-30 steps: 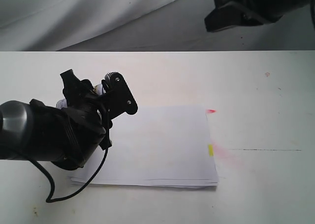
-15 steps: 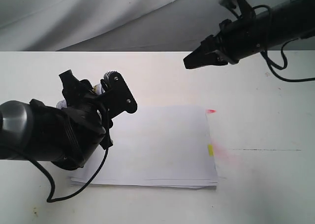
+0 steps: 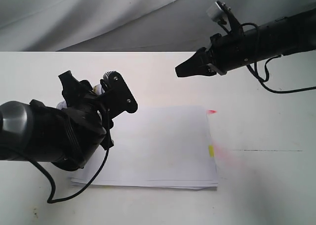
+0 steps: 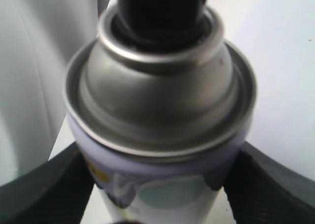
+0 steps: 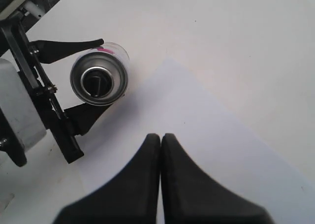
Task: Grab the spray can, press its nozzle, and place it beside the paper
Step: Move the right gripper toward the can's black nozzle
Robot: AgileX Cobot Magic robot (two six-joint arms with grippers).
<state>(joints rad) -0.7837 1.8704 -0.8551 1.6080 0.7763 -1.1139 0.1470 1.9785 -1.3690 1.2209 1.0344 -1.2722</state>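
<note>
The spray can (image 4: pixel 157 111), silver-domed with a white dotted label, stands upright with my left gripper (image 4: pixel 157 157) shut on its body, one black finger on each side. Its black nozzle (image 4: pixel 160 12) sticks up untouched. From above, the can (image 5: pixel 100 81) shows just off the paper's (image 5: pixel 211 135) corner, the nozzle (image 5: pixel 98 83) at its centre. My right gripper (image 5: pixel 160 138) is shut and empty, in the air over the paper, apart from the can. In the exterior view the left gripper (image 3: pixel 96 89) hides most of the can; the right gripper (image 3: pixel 178 70) points at it from the upper right, above the paper (image 3: pixel 163 146).
The white table (image 3: pixel 266 185) carries the paper stack, which has pink and yellow marks (image 3: pixel 211 150) along its right edge. A black cable (image 3: pixel 74 190) loops from the left arm onto the table. Grey cloth (image 3: pixel 74 17) hangs behind the far edge.
The right arm has come down and leftwards into view, its shut gripper now pointing toward the can. The left gripper and can have stayed put.
</note>
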